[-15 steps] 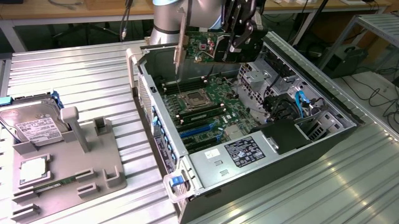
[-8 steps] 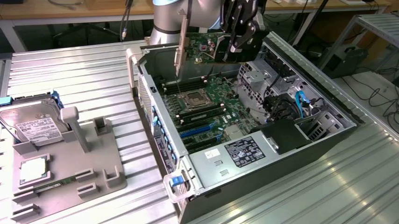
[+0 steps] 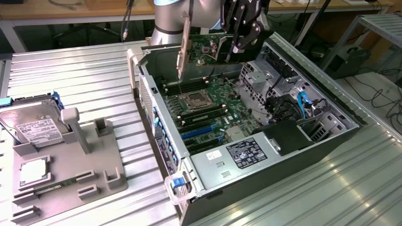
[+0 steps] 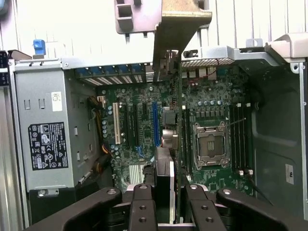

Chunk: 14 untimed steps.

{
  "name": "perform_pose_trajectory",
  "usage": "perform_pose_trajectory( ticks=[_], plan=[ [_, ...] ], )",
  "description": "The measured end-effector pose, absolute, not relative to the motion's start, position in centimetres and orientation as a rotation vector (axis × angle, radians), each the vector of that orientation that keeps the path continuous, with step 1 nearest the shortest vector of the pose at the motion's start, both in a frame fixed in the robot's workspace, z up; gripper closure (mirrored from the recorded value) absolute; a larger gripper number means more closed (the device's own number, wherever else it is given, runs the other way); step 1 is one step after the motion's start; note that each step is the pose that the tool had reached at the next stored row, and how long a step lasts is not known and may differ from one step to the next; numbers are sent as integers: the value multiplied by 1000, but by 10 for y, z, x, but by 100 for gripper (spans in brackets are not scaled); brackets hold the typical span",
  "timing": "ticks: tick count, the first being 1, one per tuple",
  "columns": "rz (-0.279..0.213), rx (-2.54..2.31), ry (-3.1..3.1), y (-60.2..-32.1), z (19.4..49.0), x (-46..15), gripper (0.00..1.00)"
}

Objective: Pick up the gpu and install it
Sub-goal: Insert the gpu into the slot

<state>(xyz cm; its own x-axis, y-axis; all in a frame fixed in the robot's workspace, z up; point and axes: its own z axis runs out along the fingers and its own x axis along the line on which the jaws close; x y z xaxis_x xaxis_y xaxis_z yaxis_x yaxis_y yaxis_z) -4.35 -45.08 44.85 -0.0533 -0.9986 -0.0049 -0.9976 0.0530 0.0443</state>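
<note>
Gripper (image 3: 242,44): fingers partly closed, clamped on the gpu's (image 3: 210,49) top edge. The gpu: green card with silver bracket (image 3: 183,47), hanging edge-on in the air above the open computer case (image 3: 326,141), at 12 o'clock from the CPU socket (image 3: 193,100). Hard drive (image 3: 35,125): in grey holder (image 3: 94,165), 9 o'clock of the case.

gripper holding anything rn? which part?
Yes: the gripper holds the gpu, jaws clamped on the board's upper edge at the end away from the bracket, above the open case.
</note>
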Motion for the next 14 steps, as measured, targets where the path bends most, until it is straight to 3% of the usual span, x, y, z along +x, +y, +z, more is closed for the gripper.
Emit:
perform_pose_trajectory(
  ticks=[14],
  plan=[
    [-53,2270,-2129,-451,448,-43,72]
  ],
)
